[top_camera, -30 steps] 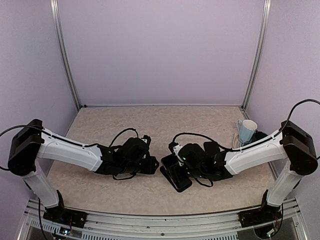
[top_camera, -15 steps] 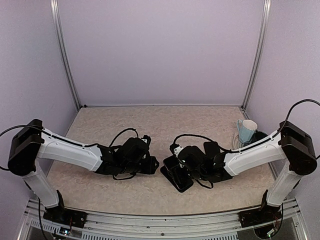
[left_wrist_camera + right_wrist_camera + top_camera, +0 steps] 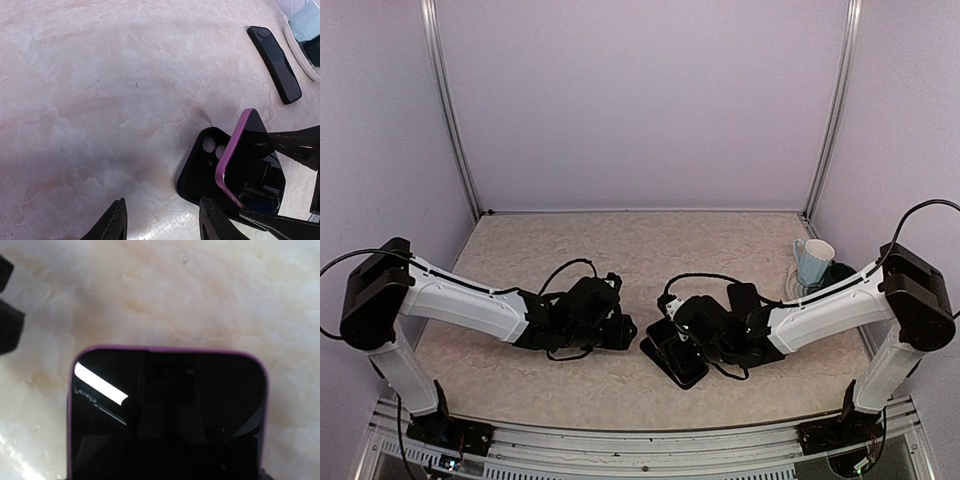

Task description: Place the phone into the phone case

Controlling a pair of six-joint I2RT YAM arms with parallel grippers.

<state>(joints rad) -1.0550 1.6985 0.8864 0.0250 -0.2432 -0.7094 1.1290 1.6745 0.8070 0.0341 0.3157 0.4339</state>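
Note:
The phone (image 3: 248, 159), purple-edged with a dark screen, hangs tilted with its top corner up. It fills the lower half of the right wrist view as the phone (image 3: 167, 415). My right gripper (image 3: 676, 343) is shut on its lower part, with one finger (image 3: 295, 144) showing behind it. Under the phone lies the black phone case (image 3: 202, 167), open side up, camera holes at its far end; the phone's lower edge reaches into it. My left gripper (image 3: 165, 222) stands open just left of the case, low over the table, holding nothing.
A second flat black slab (image 3: 275, 64) lies farther right on the marbled table. A pale blue mug (image 3: 812, 262) on a white saucer (image 3: 300, 59) stands at the right edge. Cables loop over both wrists.
My right gripper has shifted slightly nearer with the phone, bringing it lower over the case. The left arm has barely moved.

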